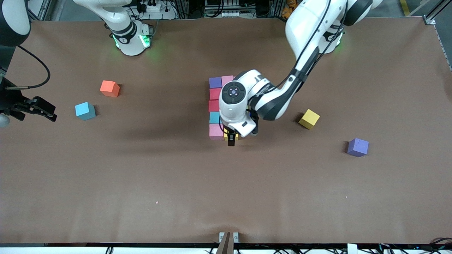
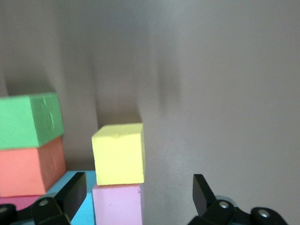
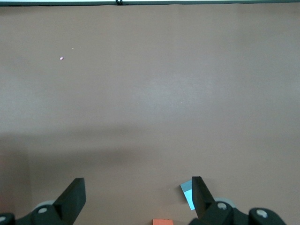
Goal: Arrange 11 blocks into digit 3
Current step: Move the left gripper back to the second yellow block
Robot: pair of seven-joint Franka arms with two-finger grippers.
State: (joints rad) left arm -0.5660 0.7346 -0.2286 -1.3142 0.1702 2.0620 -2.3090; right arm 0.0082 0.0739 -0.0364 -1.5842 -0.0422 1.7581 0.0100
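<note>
- Foam-like matte cubes, judged light, soft and grippy; best pinched across two flat side faces.
- Partial figure at bench (image 1: 226,197) centre: purple (image 1: 215,82), red, blue, pink column; yellow cube (image 2: 118,153) at its six o'clock end.
- Left end effector (image 1: 231,138) over that yellow cube, fingers apart, empty.
- Right end effector (image 1: 37,107) waits apart near the loose blue cube (image 1: 85,110).

We see a brown table (image 1: 106,183) covering nearly the whole front view. At its edge nearest the front camera a small metal bracket (image 1: 228,237) sits at the middle. Past the table's edge by the arm bases lie tangled cables (image 1: 152,7) and a metal frame (image 1: 432,14). A pale speck (image 1: 156,202) lies on the table.
</note>
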